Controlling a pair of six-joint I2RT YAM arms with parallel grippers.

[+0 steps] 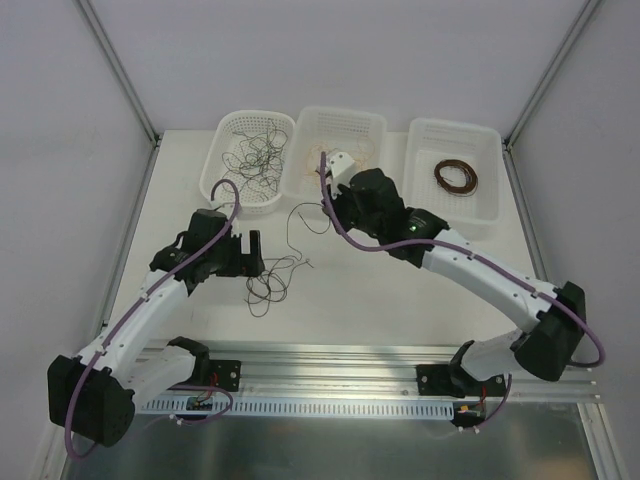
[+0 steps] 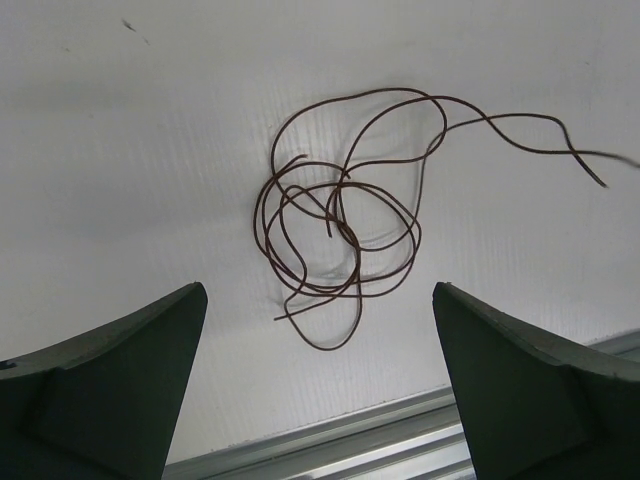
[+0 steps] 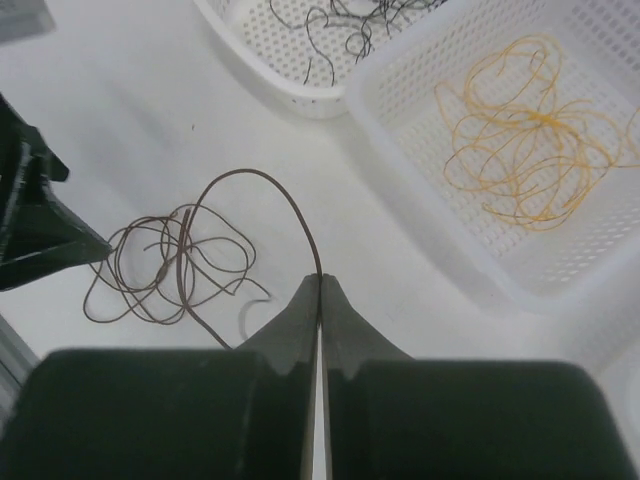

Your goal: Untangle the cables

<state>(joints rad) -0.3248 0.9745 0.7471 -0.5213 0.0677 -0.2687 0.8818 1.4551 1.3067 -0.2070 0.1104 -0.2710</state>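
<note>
Right gripper (image 3: 320,295) fingers pressed together, pinching a brown strand (image 3: 245,172) at the tips; the strand rises from the pinch, arcs over to the left in the right wrist view and drops into the brown tangle (image 3: 165,265). The tangle lies on the white worktop (image 1: 370,300), left of centre, between the baskets and the near edge. It is roughly round with no clear long axis; one loose end runs out to the right in the left wrist view. Left gripper (image 2: 318,295) fingers wide apart, gripping nothing, pointing down over the tangle. Left arm comes up from the near-left corner, elbow bent, wrist tilted down. Right arm reaches diagonally from the near-right base, wrist by the near rim of the middle basket (image 1: 345,112). Black cables (image 1: 255,155) sit in the left basket (image 1: 212,178) and orange cables (image 3: 520,130) in the middle one. A wound ring (image 1: 457,177) sits in the right basket (image 1: 450,125). All three baskets line the far edge. In the top view the right fingertips are hidden under the wrist, the orange cables are partly covered and the strand is plainly visible
</note>
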